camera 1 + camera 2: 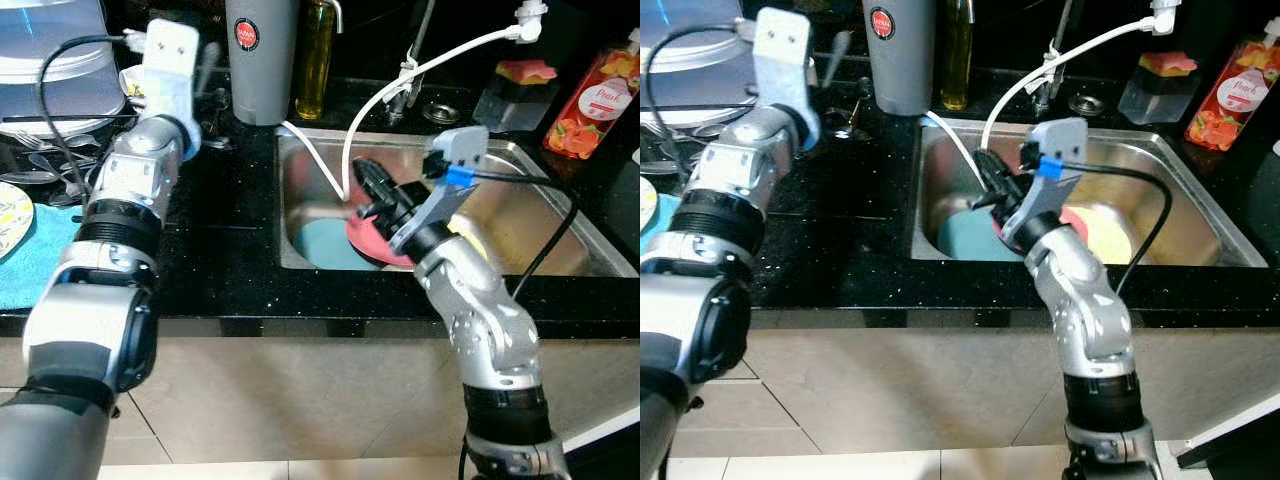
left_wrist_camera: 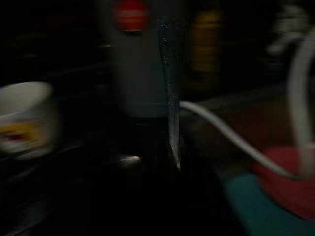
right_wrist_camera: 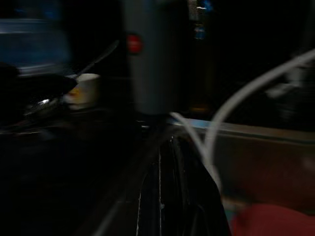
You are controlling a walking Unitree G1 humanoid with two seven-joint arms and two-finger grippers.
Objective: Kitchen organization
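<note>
Dishes fill our steel sink (image 1: 545, 215): a round red plate (image 1: 1080, 222) over a teal plate (image 1: 322, 247) and a yellow one (image 1: 1110, 238), just beneath our right gripper (image 1: 368, 190). Whether that gripper is clenched, we cannot tell; same for our left gripper (image 2: 170, 123), near the tall grey steel flask (image 1: 261, 58).

Steel sink (image 1: 560, 235) set in black counter (image 1: 230, 260). Right gripper (image 1: 368, 190) low in sink, just above red plate (image 1: 372, 240); teal plate (image 1: 322, 246) left of red one, yellow plate (image 1: 470, 240) right. White hose (image 1: 420, 72) loops into sink. Grey flask (image 1: 260, 60), oil bottle (image 1: 313, 60) far side. Left arm (image 1: 150, 150) extends over counter left of sink. Blue cloth (image 1: 40, 255) far left.
</note>
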